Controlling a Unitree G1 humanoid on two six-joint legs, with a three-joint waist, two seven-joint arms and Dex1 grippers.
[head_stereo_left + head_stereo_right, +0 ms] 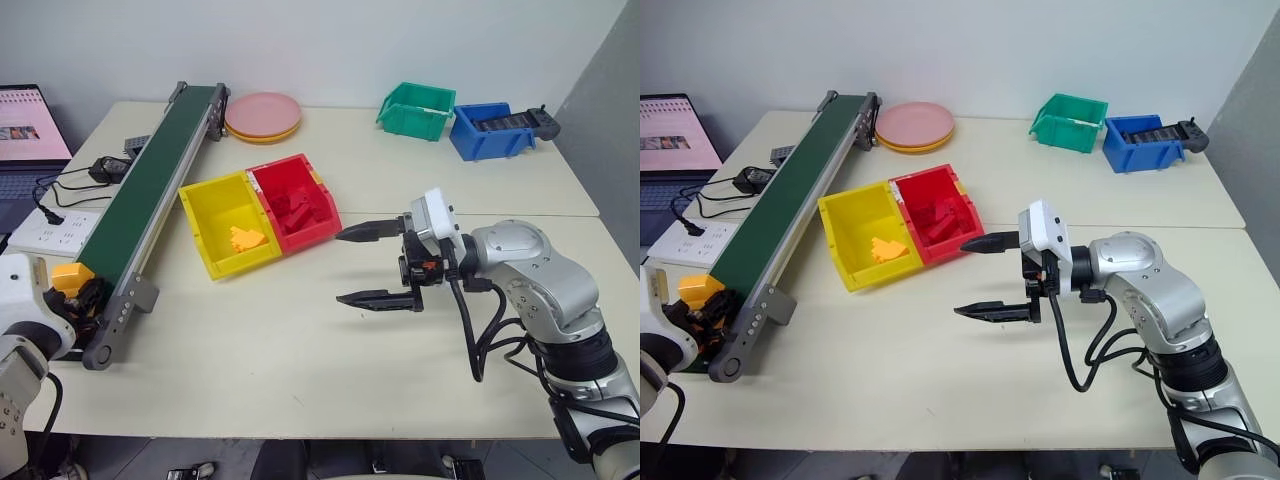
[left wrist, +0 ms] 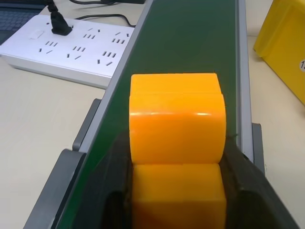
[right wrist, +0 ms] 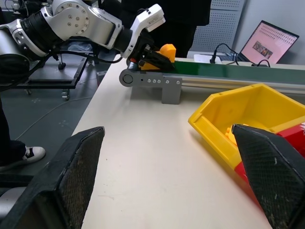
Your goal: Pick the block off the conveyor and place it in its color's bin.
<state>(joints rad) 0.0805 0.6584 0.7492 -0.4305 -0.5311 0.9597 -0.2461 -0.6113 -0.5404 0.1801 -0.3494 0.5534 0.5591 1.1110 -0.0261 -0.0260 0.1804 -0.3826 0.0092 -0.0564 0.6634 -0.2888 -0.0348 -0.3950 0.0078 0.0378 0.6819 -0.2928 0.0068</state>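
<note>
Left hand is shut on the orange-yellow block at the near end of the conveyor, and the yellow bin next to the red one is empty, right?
Not quite. The yellow bin is not empty: a jagged orange-yellow piece already lies in it, as the left eye view shows. The rest holds: the left hand is shut on the block at the near end of the conveyor, and the yellow bin sits beside the red bin.

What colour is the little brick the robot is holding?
Orange-yellow. The small plastic brick shows best in the left wrist view.
</note>
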